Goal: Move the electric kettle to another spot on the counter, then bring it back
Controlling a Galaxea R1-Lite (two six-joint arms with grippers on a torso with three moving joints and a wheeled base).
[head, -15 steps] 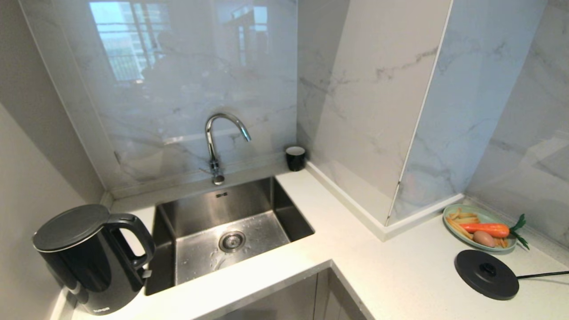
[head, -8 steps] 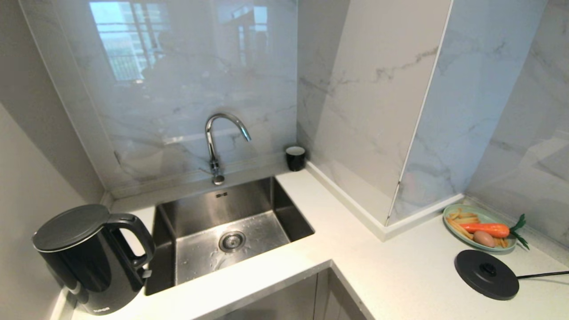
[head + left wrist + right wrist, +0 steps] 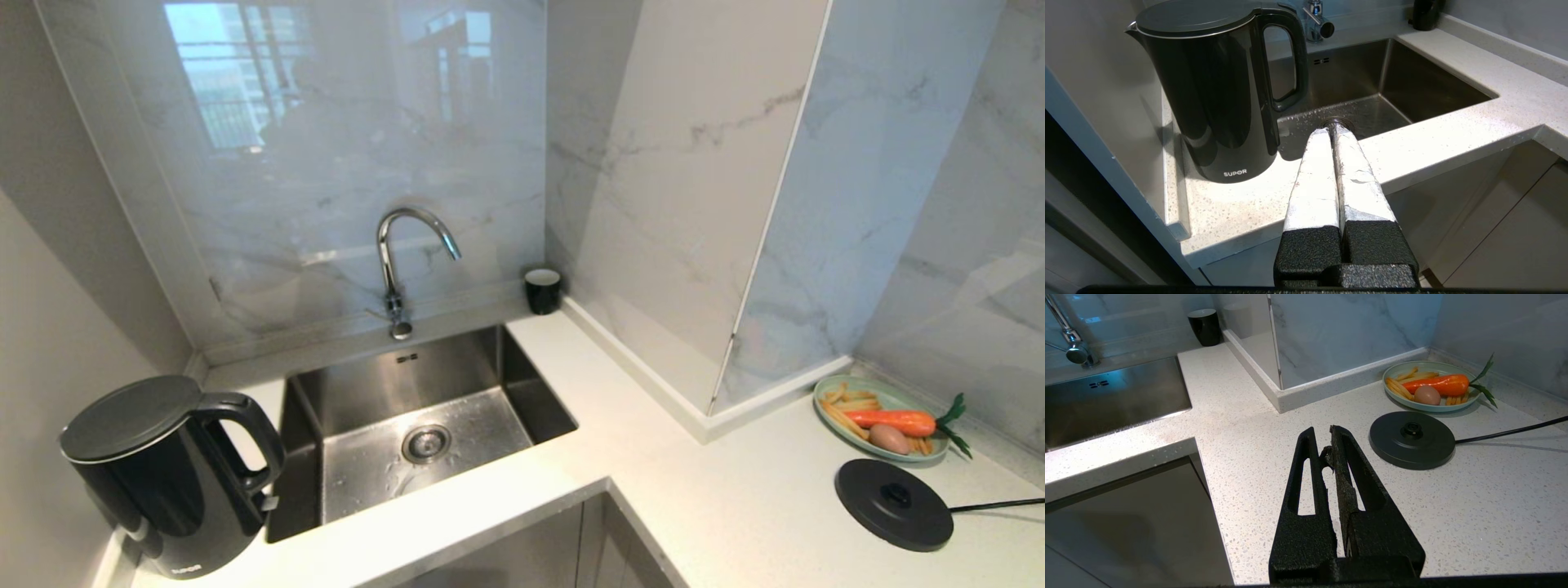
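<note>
Both grippers, left and right, sit clenched empty; the glossy black plastic jug kettle on the white speckled counter edges the steel sink, standing steady.

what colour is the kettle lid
Matte dark grey, on the glossy black electric kettle; clearest in the left wrist view.

One marking could be read: the word "SUPOR" in small white capital letters, printed low on the glossy black plastic wall of the electric kettle, just above its bottom edge. In the head view the same white lettering sat near the kettle's base but was too small to make out there. Nothing else bore legible text.
</note>
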